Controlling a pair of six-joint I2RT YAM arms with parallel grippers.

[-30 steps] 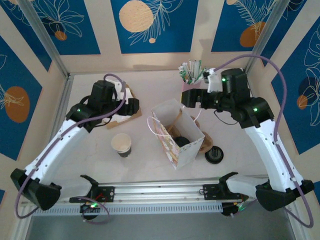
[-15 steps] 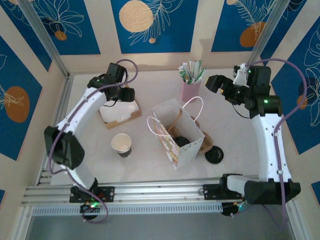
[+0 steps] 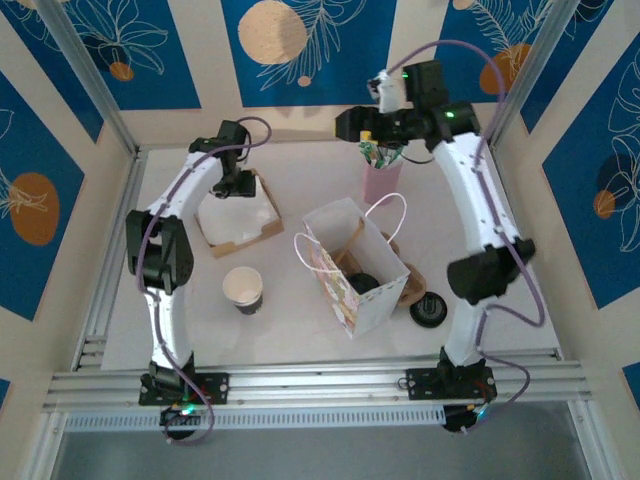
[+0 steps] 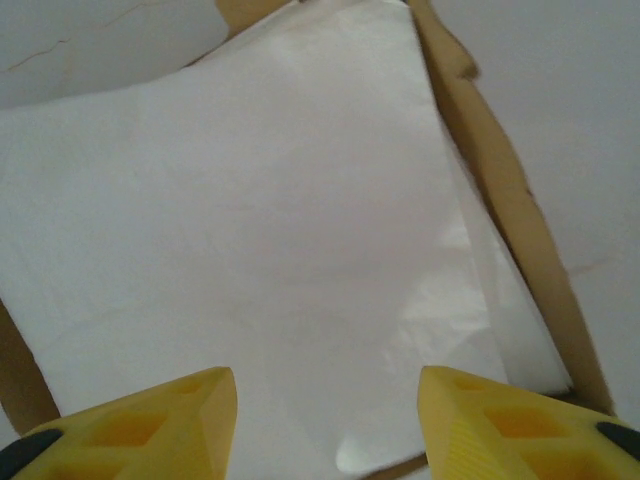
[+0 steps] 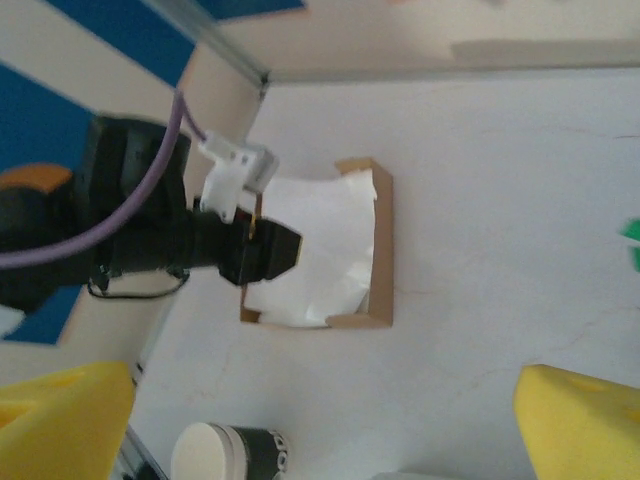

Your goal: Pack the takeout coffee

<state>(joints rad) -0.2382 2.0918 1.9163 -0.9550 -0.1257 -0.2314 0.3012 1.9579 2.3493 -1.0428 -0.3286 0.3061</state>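
Yellow fingertips (image 4: 140, 425) of the left jaws stand partly apart with nothing between them. They hang just above a stack of white napkins (image 4: 250, 230) in a brown cardboard tray (image 4: 500, 200) on the far left of the bench (image 3: 300, 170). The right jaws are spread wide and empty, their yellow fingertips (image 5: 60, 420) at the edges of the wrist view. They are raised high at the far side, close to the pink holder (image 3: 383, 182) of paper-wrapped sticks. Nearer the arm bases, the takeout coffee (image 3: 363, 284) sits upright inside the open white paper bag (image 3: 335, 225) at mid-bench, with its black lid showing. A lidless cup (image 3: 243, 288) stands to the left of the bag, well apart from it. A loose black lid (image 3: 427, 310) lies just to the bag's right.
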